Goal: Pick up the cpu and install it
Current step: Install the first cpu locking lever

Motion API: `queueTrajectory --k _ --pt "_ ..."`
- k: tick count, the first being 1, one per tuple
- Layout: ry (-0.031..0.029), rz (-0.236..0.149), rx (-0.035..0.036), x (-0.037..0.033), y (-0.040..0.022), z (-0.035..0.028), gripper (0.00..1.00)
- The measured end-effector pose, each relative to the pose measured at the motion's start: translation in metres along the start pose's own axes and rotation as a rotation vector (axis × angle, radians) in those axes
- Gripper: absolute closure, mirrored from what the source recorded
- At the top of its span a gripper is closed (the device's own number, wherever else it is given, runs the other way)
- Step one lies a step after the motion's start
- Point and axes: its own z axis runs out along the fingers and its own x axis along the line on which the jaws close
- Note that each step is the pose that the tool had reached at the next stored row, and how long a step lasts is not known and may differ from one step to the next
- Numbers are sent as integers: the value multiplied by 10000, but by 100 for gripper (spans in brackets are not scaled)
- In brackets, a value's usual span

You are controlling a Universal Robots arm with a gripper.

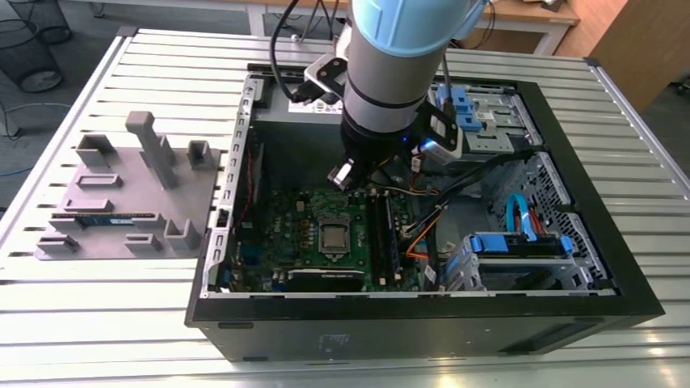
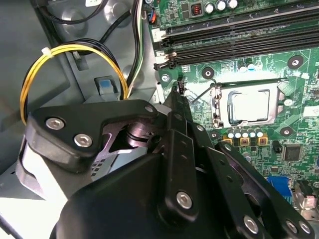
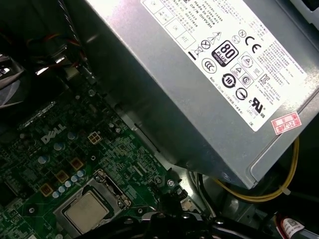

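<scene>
cpu (image 2: 251, 108) already lies in its socket on the board (image 1: 313, 214). hand (image 2: 178, 89) hovers beside it, fingertips together, holding nothing; keep it clear of the loose retention lever.

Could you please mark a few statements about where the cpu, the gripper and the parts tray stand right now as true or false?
1. The cpu lies in the motherboard socket. True.
2. The gripper holds the cpu up in the air. False: the cpu sits in the socket, apart from the fingertips, in both wrist views.
3. The grey tray is inside the computer case. False: it rests on the slatted table, on the exterior view's left of the case.
4. A blue-green memory stick lies on the tray. True.
5. The power supply is beside the motherboard in the first wrist view. True.
</scene>
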Motion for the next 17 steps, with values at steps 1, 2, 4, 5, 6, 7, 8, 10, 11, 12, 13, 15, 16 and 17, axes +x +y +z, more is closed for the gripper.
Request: queueTrajectory --k 1,2,4,5,6,7,8,10,11,12,13,15,16,17 --pt "15 -9 12 1 -1 0 89" --pt "39 -25 30 2 -3 1 89" --pt "109 -74 77 8 -7 -2 89" --pt "137 -98 96 12 -11 -3 89" --pt "164 -122 112 16 -14 -5 89" --pt "185 -145 125 20 -18 -6 89" --pt "205 -168 136 24 -21 -7 89" --pt "239 -213 154 34 -30 -10 89" --pt "256 -234 163 41 -35 -12 89" --pt "271 -253 170 47 -40 -14 89" --pt "283 -269 177 54 -46 -16 89" --pt "309 -296 192 71 -58 -21 89" --pt "320 -307 198 80 -65 -24 89" --pt "328 -318 204 90 -72 -26 89"
